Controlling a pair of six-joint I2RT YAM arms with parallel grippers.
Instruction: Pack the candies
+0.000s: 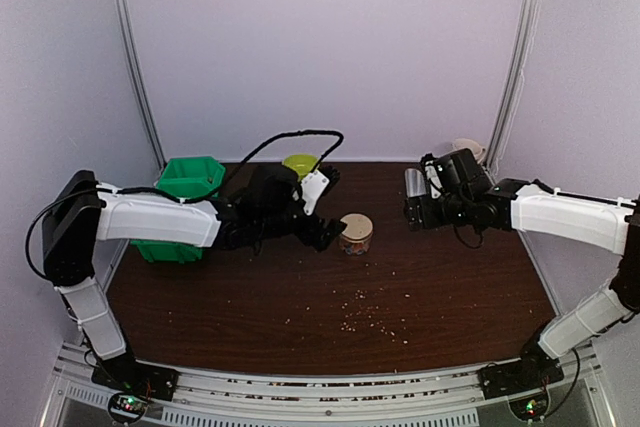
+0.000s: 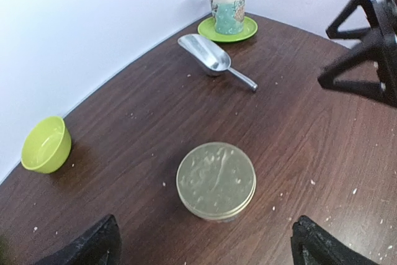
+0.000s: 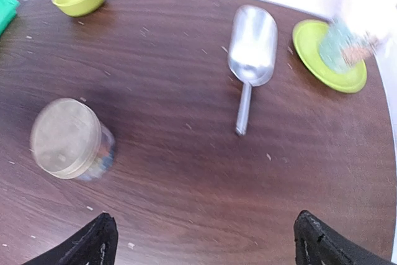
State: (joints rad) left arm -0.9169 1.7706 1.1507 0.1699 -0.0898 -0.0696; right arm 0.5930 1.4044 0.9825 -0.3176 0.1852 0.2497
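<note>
Black left pincer (image 2: 205, 243) and right pincer (image 3: 208, 243) gape near round gold-lidded jar (image 2: 216, 180) on woodgrain table (image 2: 298, 122).

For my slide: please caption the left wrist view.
Lidded jar on the brown table, with a metal scoop, a yellow-green bowl and a cup on a green saucer beyond.

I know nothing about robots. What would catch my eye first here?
A left arm and a right arm, white and black, reach in over a dark wooden table. Between them stands a lidded jar with colourful candies showing through its side. At the far right lie a shiny metal scoop and a patterned cup on a green saucer; a lime bowl and a green bin sit to the left.
</note>
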